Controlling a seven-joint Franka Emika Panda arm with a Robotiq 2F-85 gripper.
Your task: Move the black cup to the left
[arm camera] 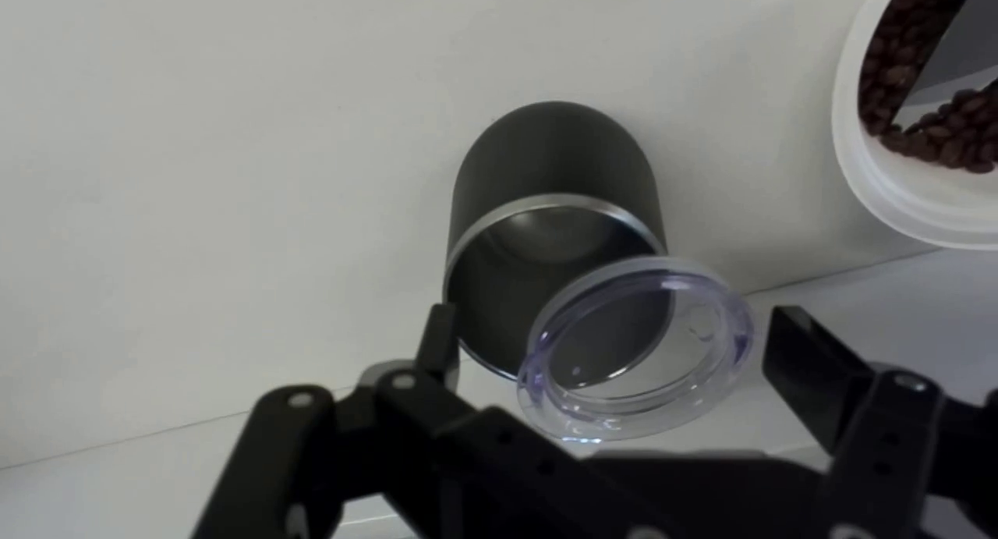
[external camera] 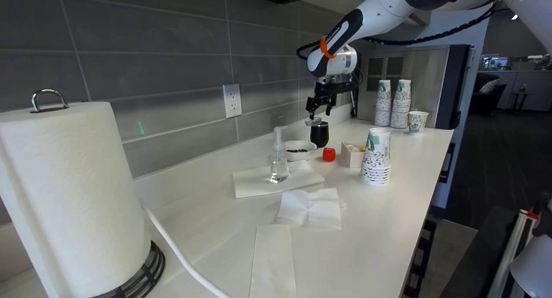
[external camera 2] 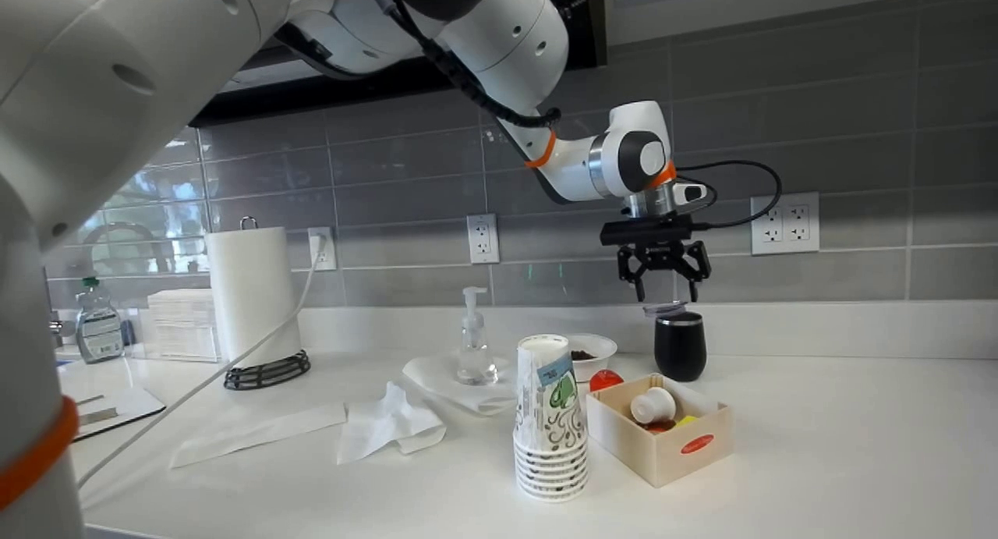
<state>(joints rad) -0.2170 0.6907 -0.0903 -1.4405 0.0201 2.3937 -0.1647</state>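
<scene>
Just above the upright black cup, my gripper hangs with jaws apart, not holding it, so grasp and leftward move both seem undone.

The wrist view looks closely down into the black cup; both exterior views, farther off, share the counter.
</scene>
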